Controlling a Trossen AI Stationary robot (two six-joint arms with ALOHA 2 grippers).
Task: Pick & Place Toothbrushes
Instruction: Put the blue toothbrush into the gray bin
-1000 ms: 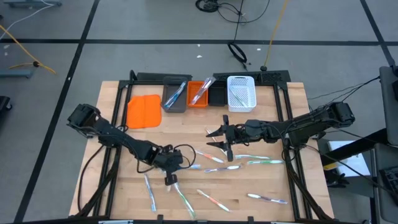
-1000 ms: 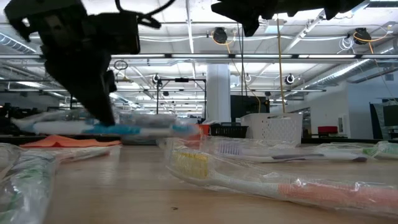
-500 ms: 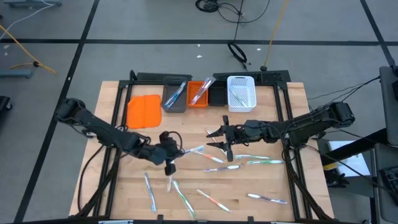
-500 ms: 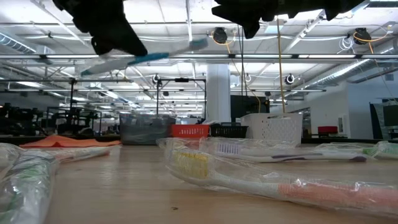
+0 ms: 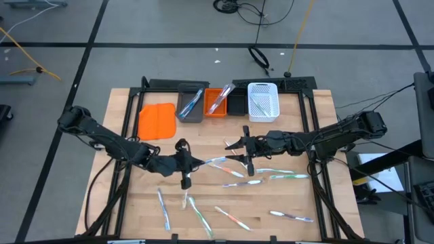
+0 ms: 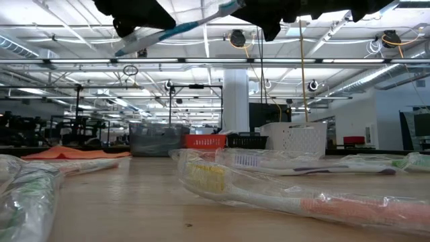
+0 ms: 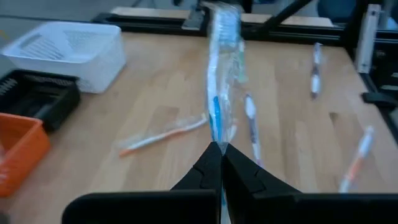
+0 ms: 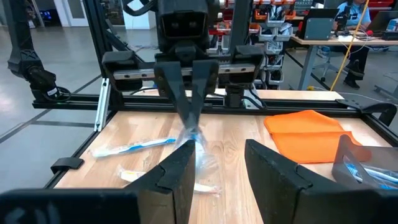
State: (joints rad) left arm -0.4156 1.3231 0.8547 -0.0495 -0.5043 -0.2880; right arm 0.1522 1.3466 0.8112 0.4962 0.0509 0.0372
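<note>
Blue-accented wrapped toothbrush (image 7: 219, 93): clamped by one end in shut left gripper (image 5: 187, 163), raised, long axis pointing at right gripper (image 5: 240, 150). Right gripper: part-open, empty, facing it closely. Grey bin (image 5: 190, 105) lies beyond the toothbrush, nearer the left arm.

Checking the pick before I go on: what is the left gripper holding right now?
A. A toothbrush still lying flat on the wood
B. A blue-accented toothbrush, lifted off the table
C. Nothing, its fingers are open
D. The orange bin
B: the left gripper is shut on a wrapped blue-accented toothbrush, which the low view shows well above the table.
</note>
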